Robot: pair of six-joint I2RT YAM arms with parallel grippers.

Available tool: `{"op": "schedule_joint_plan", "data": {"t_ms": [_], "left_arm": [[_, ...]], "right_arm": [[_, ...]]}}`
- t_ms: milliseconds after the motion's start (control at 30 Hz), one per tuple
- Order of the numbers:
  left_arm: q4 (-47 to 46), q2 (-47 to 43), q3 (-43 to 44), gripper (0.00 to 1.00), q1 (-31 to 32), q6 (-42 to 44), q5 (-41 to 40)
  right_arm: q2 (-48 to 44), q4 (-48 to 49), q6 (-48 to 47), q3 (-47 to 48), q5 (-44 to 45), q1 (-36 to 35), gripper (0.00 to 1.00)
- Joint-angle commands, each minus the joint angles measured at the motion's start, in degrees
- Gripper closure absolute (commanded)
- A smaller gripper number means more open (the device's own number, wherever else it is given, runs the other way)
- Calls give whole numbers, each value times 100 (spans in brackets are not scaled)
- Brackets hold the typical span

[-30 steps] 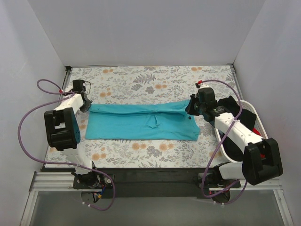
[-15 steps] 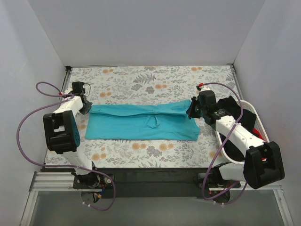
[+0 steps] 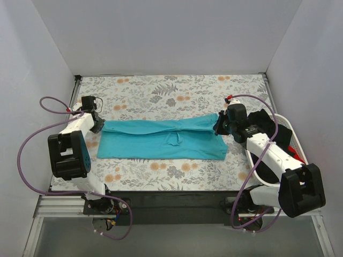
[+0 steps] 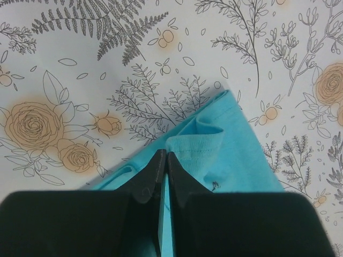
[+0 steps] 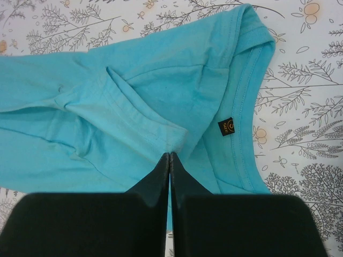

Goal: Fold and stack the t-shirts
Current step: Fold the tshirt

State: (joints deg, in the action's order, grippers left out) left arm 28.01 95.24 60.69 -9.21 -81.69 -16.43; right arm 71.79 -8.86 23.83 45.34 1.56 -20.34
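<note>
The left end effector (image 4: pixel 163 156) is pressing its two fingers tightly together on a thin strip of turquoise fabric, pinching the far left corner of the teal t-shirt (image 4: pixel 238 160). A small fold is bunching up just ahead of the fingertips. The right end effector (image 5: pixel 169 155) is likewise clamping narrow, its fingers meeting on a raised ridge of the same shirt beside the collar, where a small black neck label (image 5: pixel 227 126) is showing.

From above, the left end effector (image 3: pixel 98 124) and the right end effector (image 3: pixel 219 125) are gripping opposite ends of the shirt's far edge. The teal t-shirt (image 3: pixel 161 142) is lying stretched left to right across the middle of the counter, folded into a long band, with a little pucker near its centre. It is resting on the floral cloth (image 3: pixel 161 93) that is covering the counter. To the right, partly behind the right arm, a white basket (image 3: pixel 292 134) is sitting at the counter's edge, holding dark fabric and a bit of red.
</note>
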Motion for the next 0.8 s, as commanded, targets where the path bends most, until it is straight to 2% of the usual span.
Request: {"op": "schedule_joint_plan", "data": {"t_ms": [0,233,267,367,467,600,767], "left_arm": [[-24,-348,-57,100,-28,-66,-36],[55,-558,-241,100,-45,-189,-98],[55,-612,-302,97,-46,-207,-132],[73,-874,-408,76,-116,-286,-203],[73,-1095,-409,64,-186,-278,-195],[91,-1210,-321,62,-177,-260,68],[-15,-1017,-215,64,-73,-330,613]], "right_arm": [[-200,95,-2,-96,125,-23,99],[-236,104,25,-271,2,-23,99],[-236,104,25,-280,-24,-23,99],[-244,192,7,-386,-86,-49,99],[-253,253,7,-473,-112,-67,99],[-279,324,-10,-561,-104,-76,99],[-253,403,-72,-606,-314,-76,99]]}}
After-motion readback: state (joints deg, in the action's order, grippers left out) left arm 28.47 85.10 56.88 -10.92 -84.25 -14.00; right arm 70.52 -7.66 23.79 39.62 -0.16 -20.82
